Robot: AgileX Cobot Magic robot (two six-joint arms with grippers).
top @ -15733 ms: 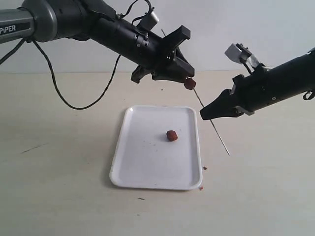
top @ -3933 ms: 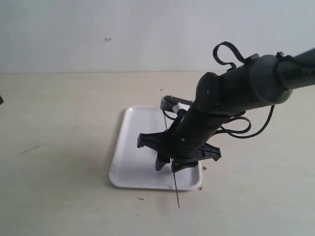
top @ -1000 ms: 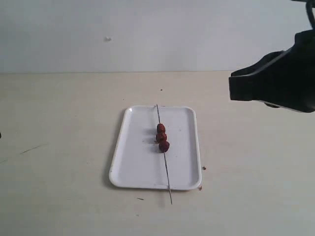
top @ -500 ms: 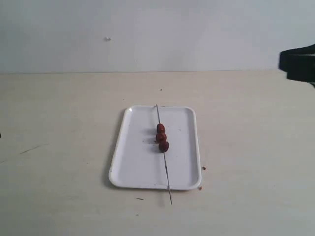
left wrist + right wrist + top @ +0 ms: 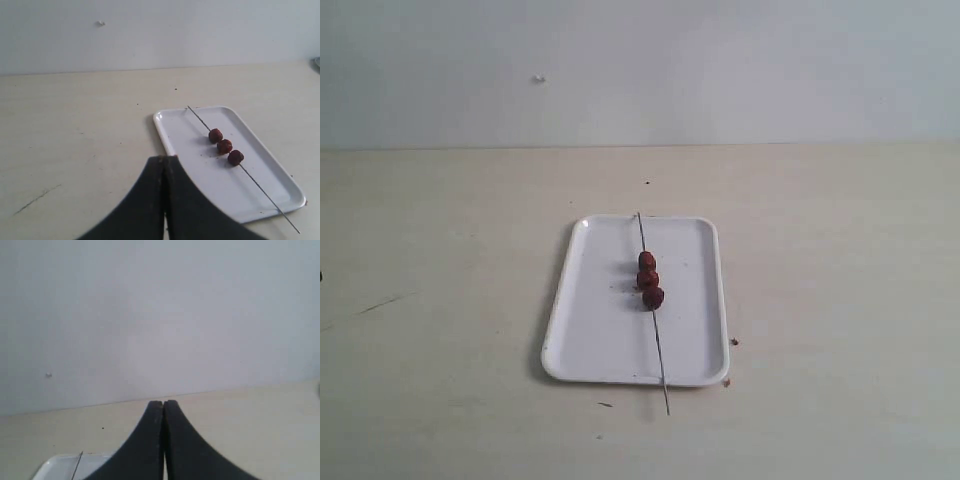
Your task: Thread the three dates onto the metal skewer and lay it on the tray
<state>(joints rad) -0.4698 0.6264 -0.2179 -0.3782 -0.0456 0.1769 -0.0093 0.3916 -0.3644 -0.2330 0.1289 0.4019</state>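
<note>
Pale beige counter (image 5: 440,330) runs back to a plain whitish wall (image 5: 740,70), and your tray (image 5: 590,340) sits near the middle of it in the exterior view. You'll find the metal skewer (image 5: 659,350) lying lengthwise on the tray. Its far tip is at the rear rim and its near end pokes out past the front rim, over the counter. The three dates (image 5: 648,279) are threaded on it in a short row, touching one another, over the tray's far half. Your left fingers (image 5: 150,200) are pressed together with nothing between them, and the tray and skewer lie well apart from their tips, out ahead. Your right fingers (image 5: 145,440) are likewise clenched and empty, pointing toward the wall. Only a corner of the tray and the skewer's far tip show beside them, not touching.
</note>
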